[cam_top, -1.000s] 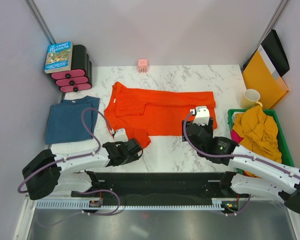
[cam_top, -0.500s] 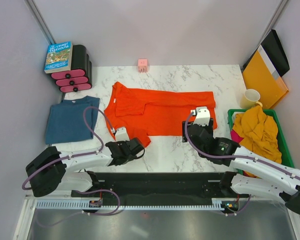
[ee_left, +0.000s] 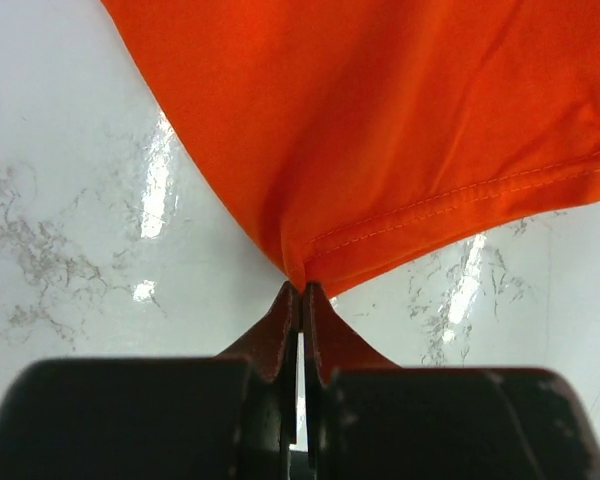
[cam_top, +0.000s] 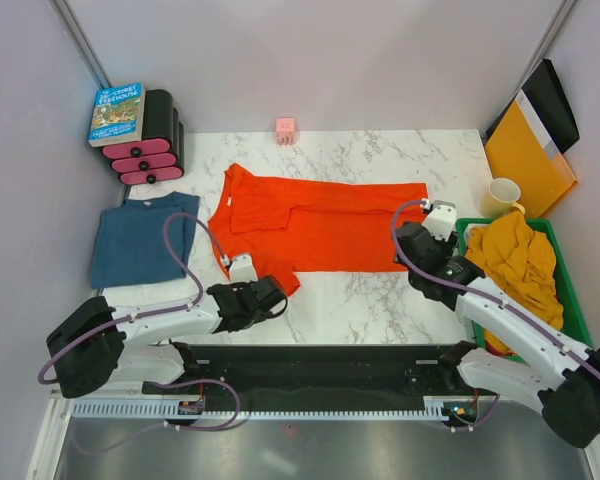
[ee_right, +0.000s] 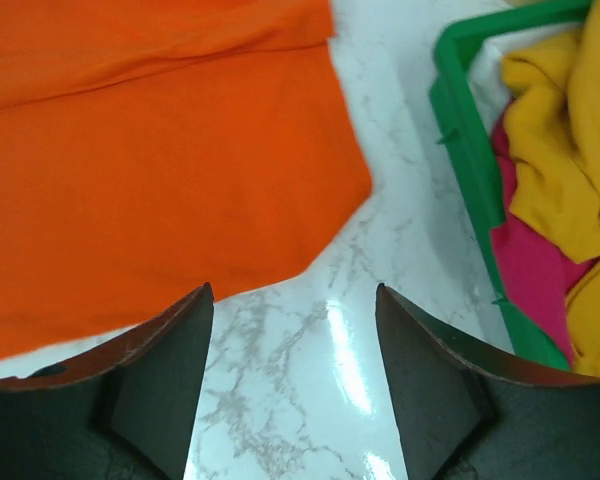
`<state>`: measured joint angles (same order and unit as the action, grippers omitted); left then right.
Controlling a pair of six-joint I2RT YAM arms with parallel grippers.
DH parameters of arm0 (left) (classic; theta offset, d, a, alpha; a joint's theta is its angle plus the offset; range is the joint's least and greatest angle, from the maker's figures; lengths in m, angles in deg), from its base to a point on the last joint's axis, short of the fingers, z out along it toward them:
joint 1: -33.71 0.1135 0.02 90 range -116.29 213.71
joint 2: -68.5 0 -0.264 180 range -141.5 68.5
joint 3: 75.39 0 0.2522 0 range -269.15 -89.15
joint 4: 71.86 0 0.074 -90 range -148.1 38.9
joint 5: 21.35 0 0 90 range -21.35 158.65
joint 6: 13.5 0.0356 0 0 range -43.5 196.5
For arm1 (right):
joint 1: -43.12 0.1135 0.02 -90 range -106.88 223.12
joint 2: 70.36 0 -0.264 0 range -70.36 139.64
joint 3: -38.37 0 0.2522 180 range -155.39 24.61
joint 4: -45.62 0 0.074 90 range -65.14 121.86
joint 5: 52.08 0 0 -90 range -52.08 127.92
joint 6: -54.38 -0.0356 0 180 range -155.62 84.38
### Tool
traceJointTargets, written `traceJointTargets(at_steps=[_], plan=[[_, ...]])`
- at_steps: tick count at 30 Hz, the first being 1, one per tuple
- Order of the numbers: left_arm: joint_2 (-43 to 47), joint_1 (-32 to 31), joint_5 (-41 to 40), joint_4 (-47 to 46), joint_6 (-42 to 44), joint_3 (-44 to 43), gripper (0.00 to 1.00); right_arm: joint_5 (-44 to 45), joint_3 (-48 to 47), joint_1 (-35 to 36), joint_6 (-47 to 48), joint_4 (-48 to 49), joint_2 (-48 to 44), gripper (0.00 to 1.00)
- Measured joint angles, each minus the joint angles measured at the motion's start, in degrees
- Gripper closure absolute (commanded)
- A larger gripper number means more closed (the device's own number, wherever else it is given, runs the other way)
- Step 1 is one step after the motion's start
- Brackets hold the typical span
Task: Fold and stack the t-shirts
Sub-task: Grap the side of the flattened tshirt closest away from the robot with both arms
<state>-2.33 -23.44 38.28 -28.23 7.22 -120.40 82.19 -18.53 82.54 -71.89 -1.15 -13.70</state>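
Left fingers (ee_left: 278, 335) pinch tight on a corner of the orange-red t-shirt (ee_left: 380, 120); right fingers (ee_right: 165, 350) gape wide, holding nothing.

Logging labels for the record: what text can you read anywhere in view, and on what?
"STOREY TREEHOUSE": cover of the blue book, far left corner; the rest of its print is too small to read.
Nothing legible on the orange t-shirt, mug, folder or green bin.

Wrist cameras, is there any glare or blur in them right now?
Left wrist: white glare streaks on the marble table, orange-red t-shirt hem sharp, jaws dark in shadow. Right wrist: a glare patch on the marble between the jaws, which are dark too; cloth blurred.
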Motion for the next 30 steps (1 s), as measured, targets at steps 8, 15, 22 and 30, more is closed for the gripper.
traceJointTargets(at_steps=[8, 15, 22, 30], plan=[[5.03, 0.11, -0.52, 2.8, 6.16, -6.14, 0.98, -9.79, 0.5, -10.58, -1.18, 2.75, 12.68, 0.54], [8.81, 0.17, -1.05, 3.58, 10.47, -7.87, 0.98, -16.81, 1.33, -15.72, -3.41, 7.1, 19.37, 0.51], [11.21, 0.17, -1.01, 4.52, 11.34, -7.06, 0.98, -20.26, 1.73, -19.65, -4.09, 10.34, 23.56, 0.51], [12.22, 0.17, -0.96, 5.66, 11.34, -5.49, 0.98, -22.14, 2.16, -20.26, -4.72, 13.05, 27.56, 0.93]])
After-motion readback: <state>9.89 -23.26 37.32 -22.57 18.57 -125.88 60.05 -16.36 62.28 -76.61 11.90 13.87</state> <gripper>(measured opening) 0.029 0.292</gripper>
